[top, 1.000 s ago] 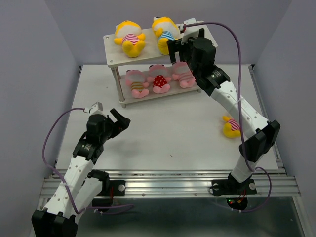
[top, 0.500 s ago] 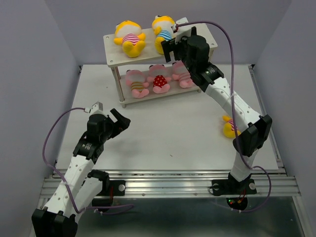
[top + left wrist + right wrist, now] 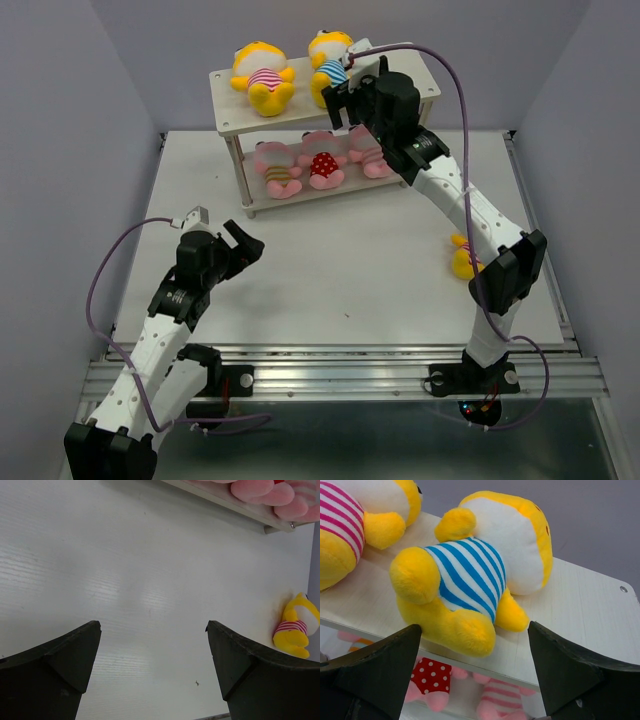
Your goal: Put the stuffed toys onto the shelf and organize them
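Observation:
The shelf (image 3: 228, 120) stands at the back of the table. Two yellow stuffed toys lie on its top board: one pink-striped (image 3: 262, 78), one blue-striped (image 3: 333, 62). Three pink toys sit on the lower tier (image 3: 277, 168) (image 3: 322, 165) (image 3: 368, 158). A further yellow toy (image 3: 463, 257) lies on the table at the right, partly behind the right arm. My right gripper (image 3: 340, 100) is open at the top board's front edge. In the right wrist view its fingers flank the feet of the blue-striped toy (image 3: 470, 580) without gripping. My left gripper (image 3: 240, 245) hangs open over bare table.
In the left wrist view the open left gripper (image 3: 153, 625) looks across white table toward the loose yellow toy (image 3: 295, 627) and the shelf's lower board (image 3: 225, 502). The top board (image 3: 590, 615) has bare wood right of the blue-striped toy. Grey walls enclose the table.
The right gripper has shifted left and forward along the top board, closer to the blue-striped toy. The left arm has not moved.

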### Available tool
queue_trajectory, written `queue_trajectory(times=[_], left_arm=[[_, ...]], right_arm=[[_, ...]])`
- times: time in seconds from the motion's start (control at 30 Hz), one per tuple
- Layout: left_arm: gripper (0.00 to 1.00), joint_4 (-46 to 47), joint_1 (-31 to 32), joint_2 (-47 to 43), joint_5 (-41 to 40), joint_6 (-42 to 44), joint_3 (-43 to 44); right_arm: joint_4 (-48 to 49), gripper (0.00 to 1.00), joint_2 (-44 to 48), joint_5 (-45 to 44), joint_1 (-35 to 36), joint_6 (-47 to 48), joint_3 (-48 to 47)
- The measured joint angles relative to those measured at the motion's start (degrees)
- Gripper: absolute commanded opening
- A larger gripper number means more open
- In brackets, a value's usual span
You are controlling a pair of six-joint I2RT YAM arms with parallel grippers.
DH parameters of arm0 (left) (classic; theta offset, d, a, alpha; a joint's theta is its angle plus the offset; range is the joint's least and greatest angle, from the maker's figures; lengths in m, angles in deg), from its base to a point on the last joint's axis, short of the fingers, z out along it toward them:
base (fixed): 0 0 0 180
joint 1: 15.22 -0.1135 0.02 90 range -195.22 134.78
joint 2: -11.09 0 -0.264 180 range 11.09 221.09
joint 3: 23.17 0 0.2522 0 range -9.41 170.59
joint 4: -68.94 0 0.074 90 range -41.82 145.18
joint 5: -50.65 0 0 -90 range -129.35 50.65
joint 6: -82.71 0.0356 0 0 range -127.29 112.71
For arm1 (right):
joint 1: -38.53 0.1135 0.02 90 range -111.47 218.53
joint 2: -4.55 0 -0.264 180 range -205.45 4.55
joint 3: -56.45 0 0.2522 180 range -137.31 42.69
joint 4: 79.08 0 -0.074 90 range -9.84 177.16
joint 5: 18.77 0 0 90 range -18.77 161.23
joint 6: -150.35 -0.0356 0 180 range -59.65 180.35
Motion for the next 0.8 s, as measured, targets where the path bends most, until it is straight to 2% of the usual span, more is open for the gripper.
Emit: queue_trajectory(times=[0.07,0.1,0.17,0.2,0.27,0.3,0.47,0.57,0.7,0.8], left_arm=[[0.99,0.0,0.0,0.0,0.0,0.0,0.0],[0.99,0.0,0.0,0.1,0.0,0.0,0.0],[0.99,0.0,0.0,0.1,0.0,0.0,0.0],[0.99,0.0,0.0,0.1,0.0,0.0,0.0],[0.99,0.0,0.0,0.1,0.0,0.0,0.0],[0.99,0.0,0.0,0.1,0.0,0.0,0.0],[0.99,0.0,0.0,0.1,0.0,0.0,0.0],[0.99,0.0,0.0,0.1,0.0,0.0,0.0],[0.99,0.0,0.0,0.1,0.0,0.0,0.0],[0.99,0.0,0.0,0.1,0.0,0.0,0.0]], right_arm=[[0.0,0.76,0.0,0.3,0.0,0.2,0.0],[0.0,0.69,0.0,0.4,0.0,0.2,0.0],[0.0,0.61,0.0,0.6,0.0,0.2,0.1],[0.0,0.53,0.1,0.8,0.0,0.3,0.3],[0.0,0.46,0.2,1.1,0.0,0.5,0.9],[-0.1,0.38,0.3,1.3,0.0,0.8,1.0],[0.0,0.25,0.5,2.5,0.0,1.3,1.6],[0.0,0.13,0.5,4.3,-0.2,2.5,1.9],[0.1,0.06,1.0,7.5,-0.5,4.9,2.8],[0.0,0.05,1.2,10.1,-0.9,7.8,3.0]])
